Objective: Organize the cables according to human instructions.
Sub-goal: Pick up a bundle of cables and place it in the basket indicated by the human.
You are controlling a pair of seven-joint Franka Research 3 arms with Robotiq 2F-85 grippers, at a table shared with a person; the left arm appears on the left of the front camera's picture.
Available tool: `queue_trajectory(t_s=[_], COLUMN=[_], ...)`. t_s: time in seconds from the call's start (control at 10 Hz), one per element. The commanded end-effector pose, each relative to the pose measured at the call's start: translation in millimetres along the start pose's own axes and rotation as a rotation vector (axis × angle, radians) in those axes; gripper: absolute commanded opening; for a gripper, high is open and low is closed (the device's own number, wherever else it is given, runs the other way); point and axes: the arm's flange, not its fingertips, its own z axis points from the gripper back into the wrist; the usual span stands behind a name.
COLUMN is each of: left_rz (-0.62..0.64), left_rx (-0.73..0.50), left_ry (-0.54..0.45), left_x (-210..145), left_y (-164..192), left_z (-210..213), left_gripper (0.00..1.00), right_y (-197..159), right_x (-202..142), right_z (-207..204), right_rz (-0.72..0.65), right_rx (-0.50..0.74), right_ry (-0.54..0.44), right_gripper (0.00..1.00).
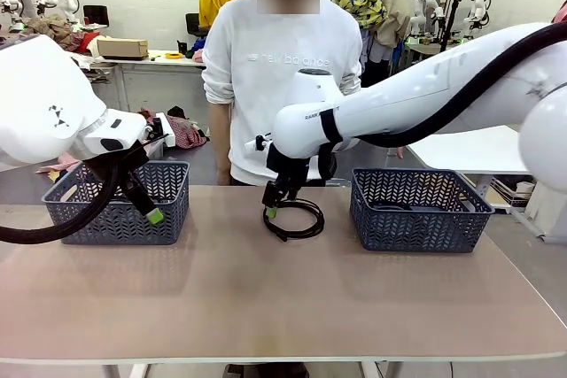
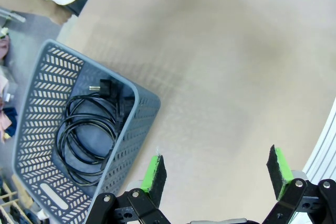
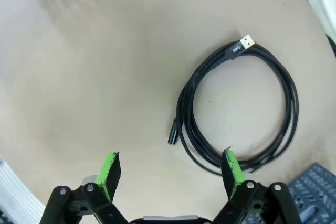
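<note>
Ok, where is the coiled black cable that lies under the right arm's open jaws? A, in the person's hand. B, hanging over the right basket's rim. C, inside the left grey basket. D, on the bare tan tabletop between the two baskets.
D: the coiled black cable lies flat on the tan tabletop, outside both baskets.

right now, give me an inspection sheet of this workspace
surface: tan table, bare across the front
job's things: one coiled cable loose at table centre; another coiled cable in the left basket; dark loops lie in the right basket, count unclear
clutter: nothing seen
grippers: left claw open above the table beside the left basket; right claw open over the loose cable, not gripping it
cables: black hoses run along both arms
surroundings: person standing at the far side
</note>
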Motion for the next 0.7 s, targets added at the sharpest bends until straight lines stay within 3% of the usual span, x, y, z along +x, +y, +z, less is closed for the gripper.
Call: queue_trajectory(t_s=[0.0, 0.6], left_rz=[0.004, 0.004], left_rx=[0.005, 0.005], left_ry=[0.001, 0.001], left_x=[-1, -1], left_y=[1, 1], left_z=[1, 1], left_gripper=[1.00, 1.00], right_y=[-1, -8], right_x=[26, 39], right_z=[-4, -42], right_rz=[-0.066, -0.126], right_rx=[-0.026, -0.009], right_ry=[0.020, 0.056], right_gripper=[1.00, 1.00])
